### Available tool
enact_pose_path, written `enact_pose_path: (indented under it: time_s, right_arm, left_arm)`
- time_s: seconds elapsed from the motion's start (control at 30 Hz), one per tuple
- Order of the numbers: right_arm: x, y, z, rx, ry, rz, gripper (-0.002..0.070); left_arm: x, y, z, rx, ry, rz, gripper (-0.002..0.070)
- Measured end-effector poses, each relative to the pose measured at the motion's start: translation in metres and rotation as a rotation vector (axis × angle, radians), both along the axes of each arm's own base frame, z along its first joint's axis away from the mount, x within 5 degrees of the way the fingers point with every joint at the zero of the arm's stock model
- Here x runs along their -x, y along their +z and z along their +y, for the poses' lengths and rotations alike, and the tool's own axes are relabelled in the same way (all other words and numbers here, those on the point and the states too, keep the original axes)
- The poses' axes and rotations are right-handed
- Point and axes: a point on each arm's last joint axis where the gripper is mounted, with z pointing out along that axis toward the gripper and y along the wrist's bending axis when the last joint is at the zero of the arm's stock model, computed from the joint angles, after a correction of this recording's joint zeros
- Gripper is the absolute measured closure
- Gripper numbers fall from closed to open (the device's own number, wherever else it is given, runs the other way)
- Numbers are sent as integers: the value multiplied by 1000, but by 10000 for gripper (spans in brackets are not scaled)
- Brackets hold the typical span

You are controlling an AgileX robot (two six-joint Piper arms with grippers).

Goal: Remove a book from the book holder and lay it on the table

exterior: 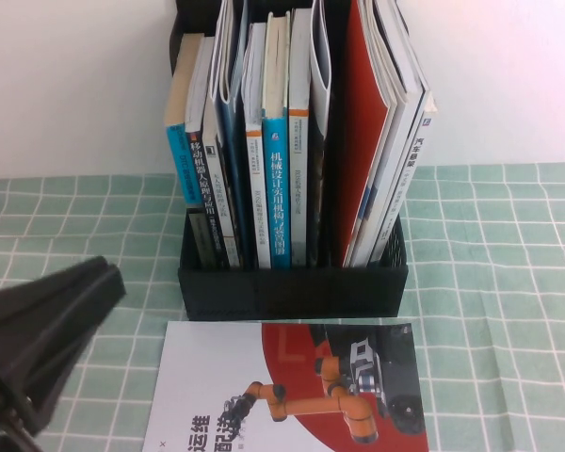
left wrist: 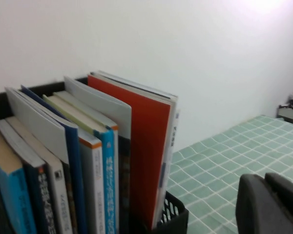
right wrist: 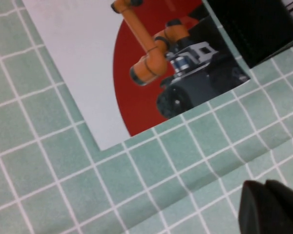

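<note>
Right tool beside book

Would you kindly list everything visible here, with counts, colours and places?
book: one, white cover with red patch and orange robot arm, flat on the table in front of the holder.
holder: one, black, mid-table by the wall.
shelved books: roughly ten, blue, white, grey and one red, upright in the holder.
table: one, pale green cloth with white grid.
wall: white, behind.
left gripper: black, near left, beside the holder.
right gripper: black, shut, empty, above the cloth beside the book.
</note>
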Motion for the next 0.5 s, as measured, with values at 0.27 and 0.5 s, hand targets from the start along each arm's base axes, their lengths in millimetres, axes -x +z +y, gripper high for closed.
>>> enact_pose_path:
  time_s: [0.27, 0.5]
  right_arm:
    - [51, -43, -30, -263, -7, -121, 678]
    - [71, -52, -47, -385, -4, -272, 678]
  left_arm:
    - [8, -30, -12, -16, -120, 49, 678]
    - [10, -36, -15, -26, -156, 70, 678]
